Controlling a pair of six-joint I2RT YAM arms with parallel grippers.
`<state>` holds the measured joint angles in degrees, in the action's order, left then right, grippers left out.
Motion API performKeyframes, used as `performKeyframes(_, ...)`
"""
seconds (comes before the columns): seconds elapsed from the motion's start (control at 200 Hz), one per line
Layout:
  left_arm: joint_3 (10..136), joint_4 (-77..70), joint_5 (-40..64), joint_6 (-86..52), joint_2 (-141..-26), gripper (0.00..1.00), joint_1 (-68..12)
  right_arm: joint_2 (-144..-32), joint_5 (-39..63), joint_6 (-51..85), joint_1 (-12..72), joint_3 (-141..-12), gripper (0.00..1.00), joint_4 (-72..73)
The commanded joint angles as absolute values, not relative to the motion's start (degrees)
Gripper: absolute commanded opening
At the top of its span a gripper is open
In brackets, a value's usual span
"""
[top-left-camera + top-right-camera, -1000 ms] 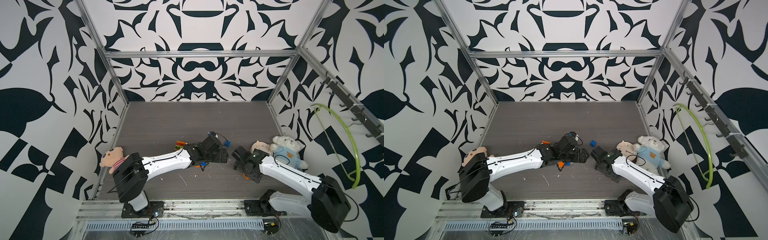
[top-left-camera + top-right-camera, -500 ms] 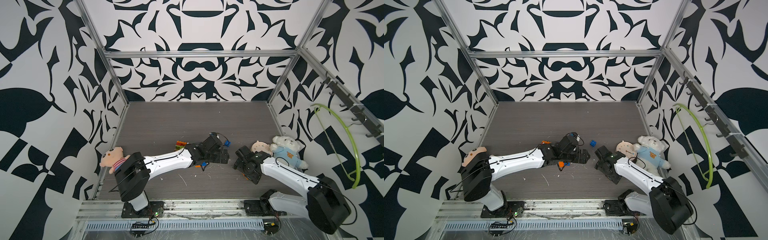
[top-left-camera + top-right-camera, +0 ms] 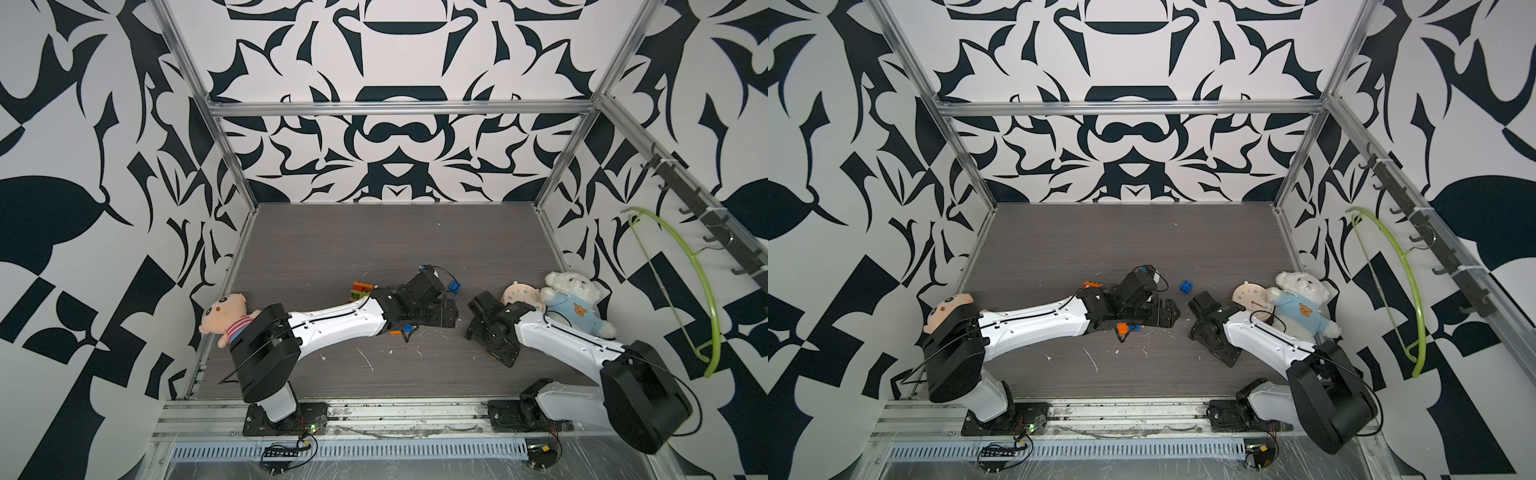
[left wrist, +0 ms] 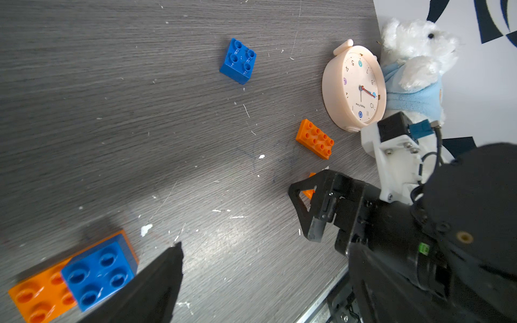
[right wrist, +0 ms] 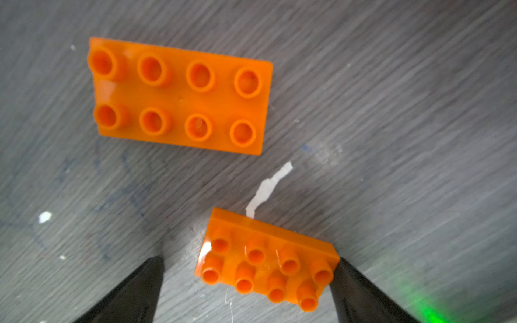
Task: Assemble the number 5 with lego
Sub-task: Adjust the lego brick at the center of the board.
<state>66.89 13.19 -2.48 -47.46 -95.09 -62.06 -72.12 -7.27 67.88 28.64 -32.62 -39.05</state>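
My right gripper (image 5: 246, 265) is low over the table and open around an orange lego brick (image 5: 268, 263). One finger touches the brick's end; the other stands apart from it. A second orange brick (image 5: 179, 95) lies flat just beyond. My left gripper (image 3: 1169, 309) is open and holds nothing, next to a blue brick stacked on an orange one (image 4: 98, 274). A loose blue brick (image 3: 1185, 286) lies between the arms. A small stack of mixed-colour bricks (image 3: 359, 289) sits behind the left arm.
A pink clock (image 3: 519, 296) and a white bear in a blue shirt (image 3: 575, 303) sit by the right wall, close behind the right arm. A pink stuffed animal (image 3: 224, 316) lies at the left edge. A green hanger (image 3: 702, 291) hangs on the right wall.
The right arm has shifted slightly over the orange bricks. The left arm has barely moved.
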Motion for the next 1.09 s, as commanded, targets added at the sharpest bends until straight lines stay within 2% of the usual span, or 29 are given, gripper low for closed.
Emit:
performKeyframes(0.0, 67.66, 14.85, -2.37, -46.56, -95.81, 0.99, -62.23, -72.73, -8.00, 66.06, 28.30, -32.87, 0.90, -37.24)
performKeyframes(0.135, 67.85, 14.94, -2.29, -46.60, -96.07, 0.99, -62.23, -74.23, -7.34, 61.86, 28.30, -33.64, 0.84, -34.50)
performKeyframes(0.295, 68.10, 14.90, -2.20, -46.59, -96.52, 0.99, -62.22, -77.34, -5.56, 55.29, 28.30, -36.28, 0.84, -33.33)
performKeyframes(0.425, 68.16, 15.03, -2.37, -46.63, -96.68, 0.99, -62.23, -78.69, -6.73, 55.17, 28.28, -37.26, 0.84, -35.03)
performKeyframes(0.53, 67.85, 15.02, -2.98, -47.00, -96.42, 0.99, -62.20, -78.92, -6.77, 55.28, 28.30, -37.00, 0.79, -35.45)
performKeyframes(0.74, 67.69, 15.30, -3.52, -46.85, -96.32, 0.99, -62.19, -79.66, -6.30, 53.83, 28.28, -36.83, 0.79, -36.83)
performKeyframes(1.09, 67.01, 15.31, -6.01, -47.76, -95.28, 0.99, -62.23, -80.42, -3.72, 49.67, 28.47, -37.35, 0.67, -36.93)
